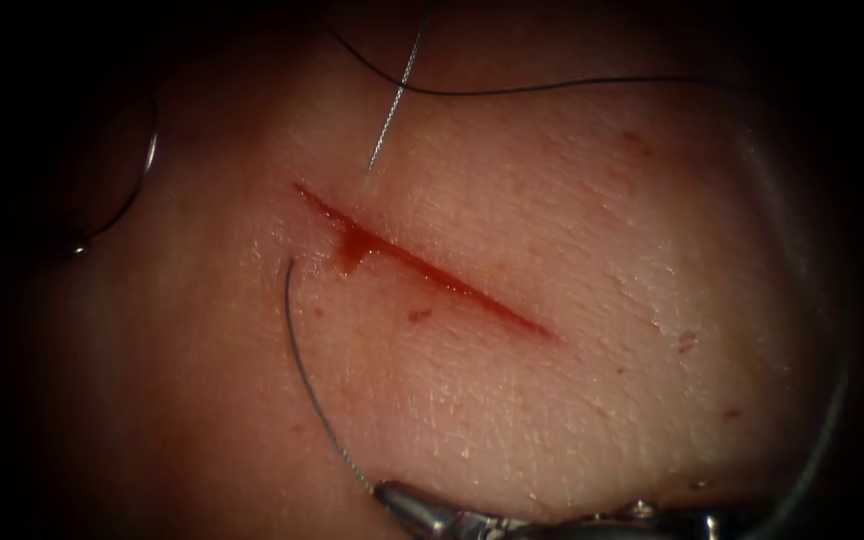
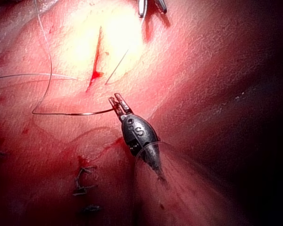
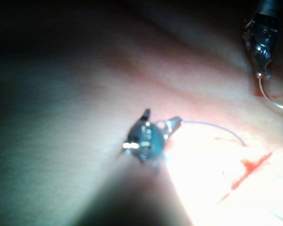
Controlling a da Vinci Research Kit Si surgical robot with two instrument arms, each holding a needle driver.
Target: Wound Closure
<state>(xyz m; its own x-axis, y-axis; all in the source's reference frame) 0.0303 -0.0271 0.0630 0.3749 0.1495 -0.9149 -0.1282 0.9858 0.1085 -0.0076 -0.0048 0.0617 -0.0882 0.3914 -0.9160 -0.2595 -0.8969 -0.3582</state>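
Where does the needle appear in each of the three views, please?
Endoscope view: needle arcs left of the cut, its end in the left tool.
Left wrist view: in that tool's jaws, near the cut.
Right wrist view: curving from the left tool, off toward the right edge.
Shared landmark: the cut.

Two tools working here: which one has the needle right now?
The left arm's tool: jaws shut on the needle near its tip, needle left of the cut, outside the tissue. The right arm's tool stands open, holding nothing.
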